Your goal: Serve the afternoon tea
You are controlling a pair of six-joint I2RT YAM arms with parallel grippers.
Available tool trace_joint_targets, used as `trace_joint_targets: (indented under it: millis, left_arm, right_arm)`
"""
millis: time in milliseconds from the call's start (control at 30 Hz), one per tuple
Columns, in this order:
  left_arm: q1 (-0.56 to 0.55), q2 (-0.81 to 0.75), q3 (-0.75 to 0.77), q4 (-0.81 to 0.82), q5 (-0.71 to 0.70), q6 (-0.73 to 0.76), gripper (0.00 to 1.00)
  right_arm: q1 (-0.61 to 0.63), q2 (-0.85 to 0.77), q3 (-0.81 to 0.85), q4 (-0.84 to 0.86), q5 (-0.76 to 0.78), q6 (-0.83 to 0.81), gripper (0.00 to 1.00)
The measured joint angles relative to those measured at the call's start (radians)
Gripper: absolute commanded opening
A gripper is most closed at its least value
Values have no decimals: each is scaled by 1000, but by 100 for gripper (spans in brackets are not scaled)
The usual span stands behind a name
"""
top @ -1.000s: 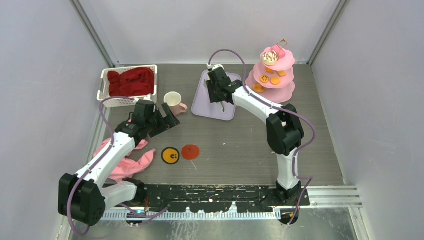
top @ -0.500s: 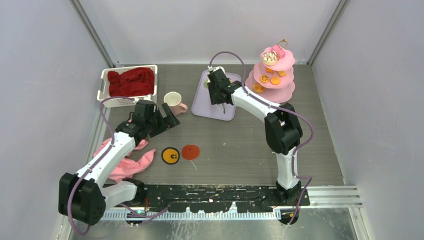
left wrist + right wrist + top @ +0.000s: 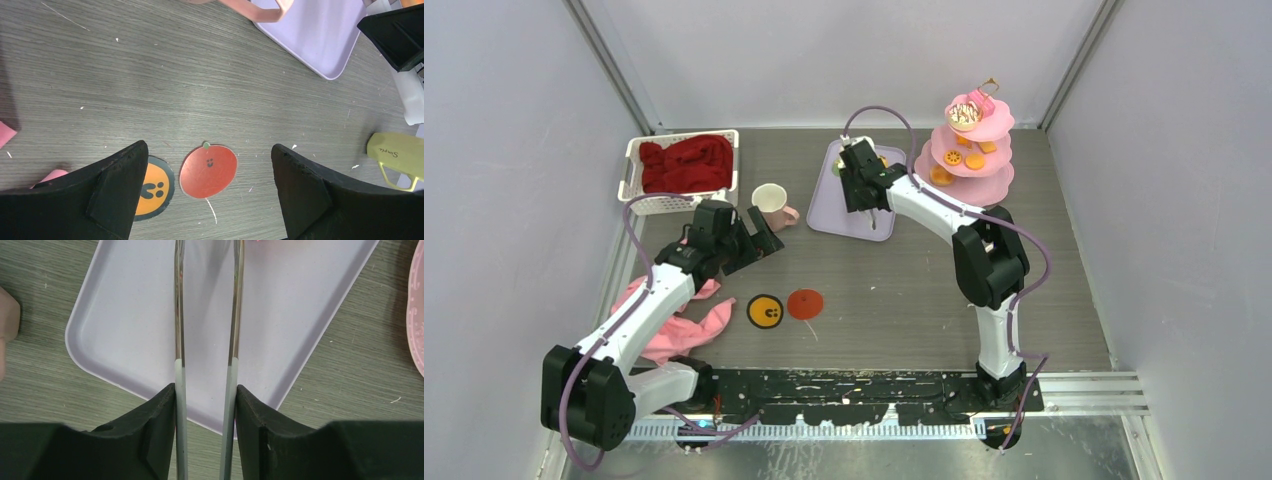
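Toy cakes and fruit pieces (image 3: 965,115) sit on a pink three-tier stand (image 3: 984,185) at the back right. One cream mug (image 3: 769,199) with a pink handle stands left of the lavender tray (image 3: 839,218). My right gripper (image 3: 864,192) (image 3: 205,390) is shut on long metal tweezers (image 3: 178,315), whose tips hang apart over the tray (image 3: 125,330). Small pieces at the tray's far end are mostly hidden by it. My left gripper (image 3: 759,240) (image 3: 208,146) is open and empty, just in front of the mug; its handle (image 3: 260,11) shows in the left wrist view.
A white basket (image 3: 634,170) holding the red cloth (image 3: 686,163) stands at the back left. A pink cloth (image 3: 679,325) lies by the left arm. An orange coaster (image 3: 766,311) and a red coaster (image 3: 805,303) (image 3: 208,171) lie in front of the mug.
My right gripper has shifted slightly over the tray with the tweezers. The left arm has not moved.
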Motion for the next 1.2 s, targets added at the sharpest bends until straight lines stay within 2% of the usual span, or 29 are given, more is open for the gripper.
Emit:
trace_joint_targets:
  millis: [333,633,900,1067,1200]
  left_arm:
    - [1,0,0,0,0,2,92]
    - [1,-9,0,-3,-1,2,92]
    - [1,-47,0,-14,-9,2,92]
    - [1,-47,-1,-15,-9,1,92]
    - [2,-47,-1,-16,-8,1,92]
  right_arm:
    - [0,29,40,2,-4,0,53]
    - [0,118,137,3,-10,1,51]
    - [-1,129,131,18,-6,6,25]
    - [-2,111,85,32,-7,7,1]
    - [-2,62,30,36,-8,6,1]
